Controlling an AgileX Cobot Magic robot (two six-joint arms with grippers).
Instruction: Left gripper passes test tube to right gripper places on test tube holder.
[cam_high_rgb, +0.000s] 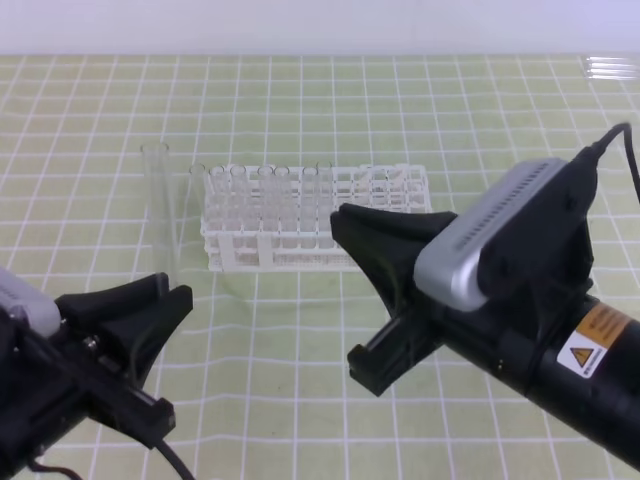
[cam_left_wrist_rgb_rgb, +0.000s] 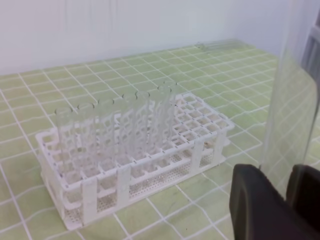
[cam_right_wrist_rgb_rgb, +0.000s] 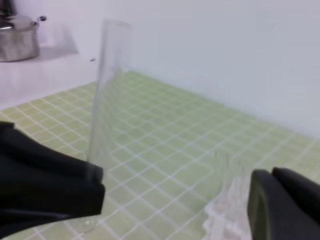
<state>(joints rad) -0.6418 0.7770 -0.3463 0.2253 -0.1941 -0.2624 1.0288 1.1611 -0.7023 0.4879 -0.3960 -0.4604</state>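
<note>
Now, handover stage, not yet made. Left pincer (cam_high_rgb: 165, 290) at lower left of the exterior high view, narrowed on the test tube (cam_high_rgb: 160, 205), gripped near its lower end. Tube upright, open mouth uppermost, standing clear of the green gridded surface (cam_high_rgb: 300, 400) and just left of the test tube holder (cam_high_rgb: 318, 215). Same tube seen close at the right edge of the left wrist view (cam_left_wrist_rgb_rgb: 292, 115), rising from between the black fingers (cam_left_wrist_rgb_rgb: 260, 205). Also seen upper left of centre in the right wrist view (cam_right_wrist_rgb_rgb: 107, 90), clamped by the other arm's black fingers (cam_right_wrist_rgb_rgb: 50, 185).

Right pincer (cam_high_rgb: 345, 225) at centre of the high view, tips in front of the holder's right half, closed to a sliver and empty. Well apart from the tube; no contact.

Holder white, in the upper middle of the frame, with several clear tubes already standing in its left portion; right-hand holes look free.

A steel pot (cam_right_wrist_rgb_rgb: 17, 37) at upper left of the right wrist view, off the mat.

Next move, as judged: right pincer to open, swing left toward the tube, close on the free upper length above the left fingers. Left to let go only once that grip is firm. Glass slim and slick, so risk of slip or tilt during the swap.
</note>
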